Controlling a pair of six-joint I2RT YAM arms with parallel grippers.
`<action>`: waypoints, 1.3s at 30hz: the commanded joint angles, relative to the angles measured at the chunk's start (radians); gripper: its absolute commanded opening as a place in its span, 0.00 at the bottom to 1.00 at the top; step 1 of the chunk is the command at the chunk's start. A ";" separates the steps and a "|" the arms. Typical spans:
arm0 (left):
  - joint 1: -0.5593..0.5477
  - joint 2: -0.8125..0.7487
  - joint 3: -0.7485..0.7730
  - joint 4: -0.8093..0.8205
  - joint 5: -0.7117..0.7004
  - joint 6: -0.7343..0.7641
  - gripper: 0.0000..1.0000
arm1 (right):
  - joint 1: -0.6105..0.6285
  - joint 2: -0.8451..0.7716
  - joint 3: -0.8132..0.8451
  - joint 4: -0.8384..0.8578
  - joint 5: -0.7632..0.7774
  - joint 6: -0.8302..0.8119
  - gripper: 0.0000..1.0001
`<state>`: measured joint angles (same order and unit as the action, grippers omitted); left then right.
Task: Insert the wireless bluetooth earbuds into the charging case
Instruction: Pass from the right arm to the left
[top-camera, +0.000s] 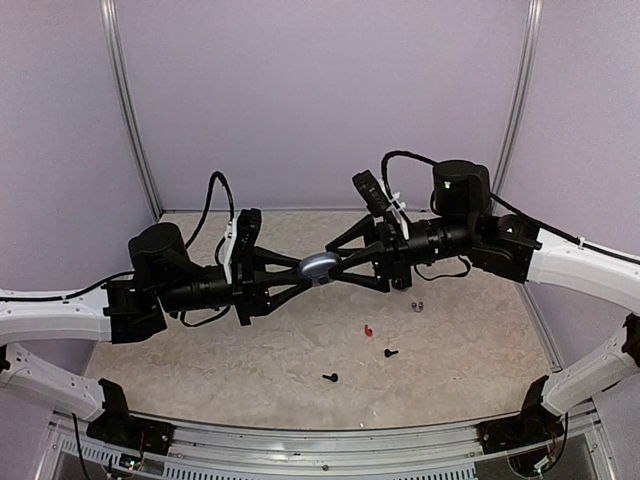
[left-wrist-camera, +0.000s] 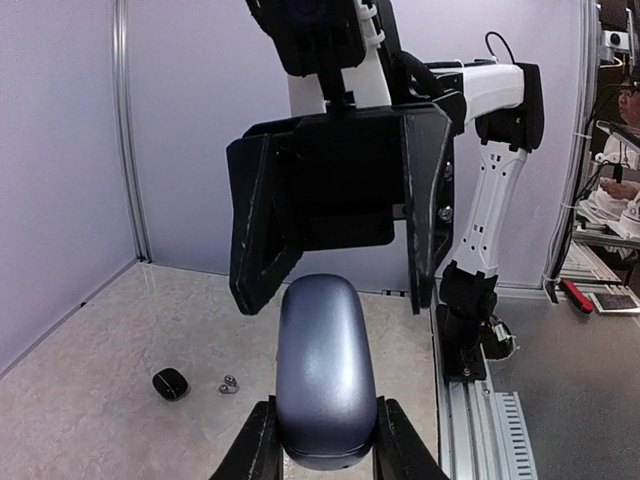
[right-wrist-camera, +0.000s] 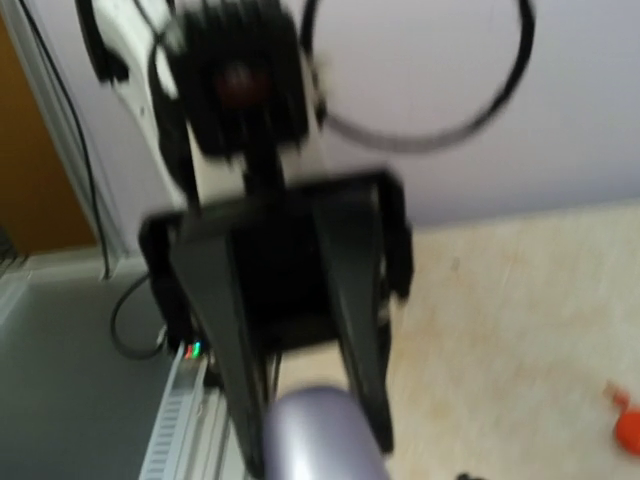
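Left claw (left-wrist-camera: 328, 442) is clamped narrow on the near end of the charging case (left-wrist-camera: 325, 380), one finger on each side, holding the silvery-grey pebble up in the air over the table (top-camera: 200, 350). Right claw (left-wrist-camera: 335, 303) faces it head-on from the 12 o'clock end of the case in the left wrist view. Its jaws are spread wide and flank the case's far tip, and as far as I can see they aren't pinching it.

From the top camera, the earbuds are all loose on the table, well below the case:
- grey earbud (top-camera: 418, 307) at about 4 o'clock from the case
- red earbud (top-camera: 368, 329) around 5 o'clock
- one black earbud (top-camera: 390, 352) just past the red one
- other black earbud (top-camera: 330, 378) at 6 o'clock

The left wrist cam also catches a small black rounded thing (left-wrist-camera: 170, 383) on the table at 8 o'clock. The right wrist view is too blurry to add much.
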<state>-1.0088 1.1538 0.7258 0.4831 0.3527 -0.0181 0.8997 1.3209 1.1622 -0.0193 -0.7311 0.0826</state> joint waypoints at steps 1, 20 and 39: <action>0.008 0.012 0.056 -0.096 0.062 0.039 0.12 | 0.001 0.029 0.044 -0.221 -0.023 -0.052 0.54; 0.028 0.047 0.080 -0.132 0.123 0.029 0.14 | 0.024 0.080 0.119 -0.398 0.001 -0.162 0.23; 0.012 -0.055 -0.130 0.235 -0.009 -0.046 0.71 | 0.024 -0.004 -0.083 0.240 -0.042 0.105 0.10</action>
<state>-0.9844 1.0931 0.5938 0.6178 0.3748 -0.0311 0.9154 1.3495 1.1069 -0.0002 -0.7483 0.1101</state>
